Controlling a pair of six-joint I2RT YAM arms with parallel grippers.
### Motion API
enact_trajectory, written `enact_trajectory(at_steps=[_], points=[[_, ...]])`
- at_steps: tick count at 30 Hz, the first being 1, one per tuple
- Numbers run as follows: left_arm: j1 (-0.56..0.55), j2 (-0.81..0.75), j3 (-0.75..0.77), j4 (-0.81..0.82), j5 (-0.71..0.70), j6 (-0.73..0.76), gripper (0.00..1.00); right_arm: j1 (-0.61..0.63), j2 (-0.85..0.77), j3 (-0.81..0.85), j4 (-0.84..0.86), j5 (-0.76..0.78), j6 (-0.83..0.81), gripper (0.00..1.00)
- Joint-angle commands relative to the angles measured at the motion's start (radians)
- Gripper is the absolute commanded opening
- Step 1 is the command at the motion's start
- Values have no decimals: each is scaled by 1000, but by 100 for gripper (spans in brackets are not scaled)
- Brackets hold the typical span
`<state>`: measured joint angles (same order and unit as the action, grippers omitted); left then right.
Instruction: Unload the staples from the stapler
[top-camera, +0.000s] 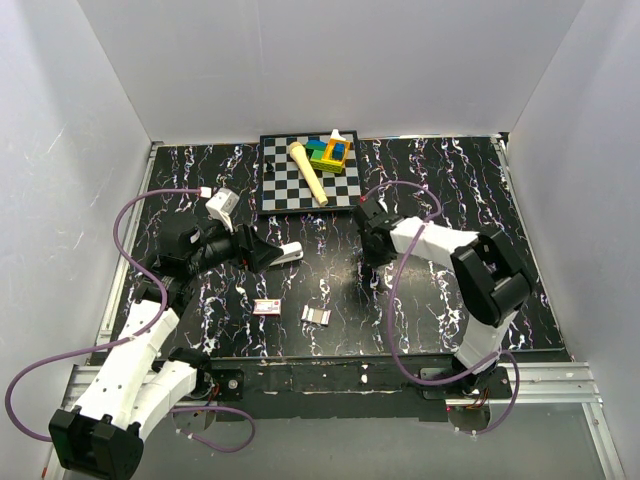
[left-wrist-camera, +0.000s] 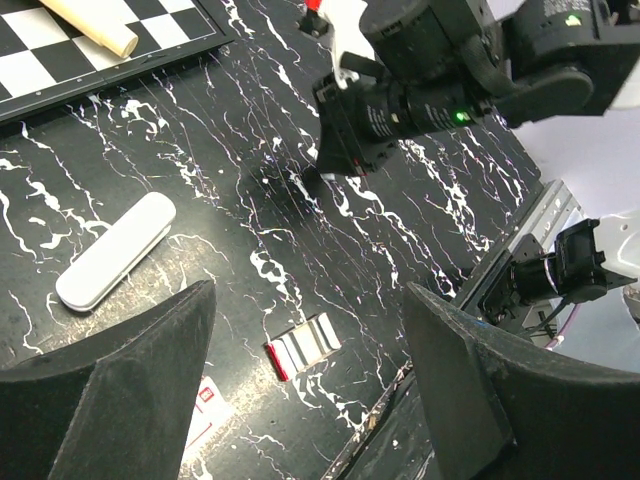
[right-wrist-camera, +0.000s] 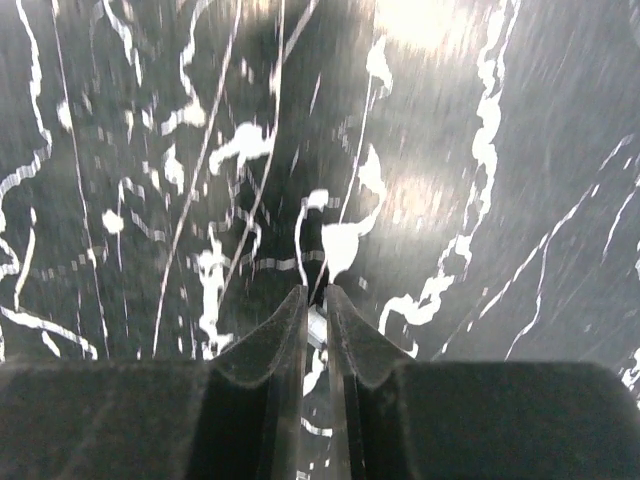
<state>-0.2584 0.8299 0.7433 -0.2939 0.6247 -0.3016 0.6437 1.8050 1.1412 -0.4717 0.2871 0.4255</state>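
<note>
The white stapler (top-camera: 290, 253) (left-wrist-camera: 115, 250) lies closed and flat on the black marbled table, just ahead of my left gripper (top-camera: 265, 250) (left-wrist-camera: 308, 292). That gripper hangs open above the table with nothing between its fingers. A bundle of silvery staples (top-camera: 316, 315) (left-wrist-camera: 305, 345) with a red end lies below it near the front edge. My right gripper (top-camera: 373, 260) (right-wrist-camera: 315, 292) points down at the table right of the stapler. Its jaws are nearly together on a small silvery piece of staples.
A small red-and-white box (top-camera: 266, 307) (left-wrist-camera: 205, 410) lies left of the staple bundle. A chessboard (top-camera: 285, 190) at the back carries a wooden pin (top-camera: 308, 172) and coloured blocks (top-camera: 328, 153). The table's metal front edge (left-wrist-camera: 545, 215) runs close by.
</note>
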Motion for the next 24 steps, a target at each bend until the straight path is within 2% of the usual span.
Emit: enact_trajectory(at_steps=[1, 7, 11, 19, 24], points=[[-4, 1, -13, -11, -5, 18, 75, 43, -58, -119, -58, -16, 70, 21], [-15, 3, -15, -10, -3, 27, 75, 106, -176, -241, -76, -26, 131, 21], [-47, -6, -18, -10, -22, 38, 75, 137, -309, -294, -125, -22, 162, 21], [-90, -9, -18, -10, -48, 65, 76, 157, -623, -180, -326, 64, 131, 25], [-93, 55, 10, -17, -54, 113, 75, 159, -729, -121, -367, 43, 85, 29]])
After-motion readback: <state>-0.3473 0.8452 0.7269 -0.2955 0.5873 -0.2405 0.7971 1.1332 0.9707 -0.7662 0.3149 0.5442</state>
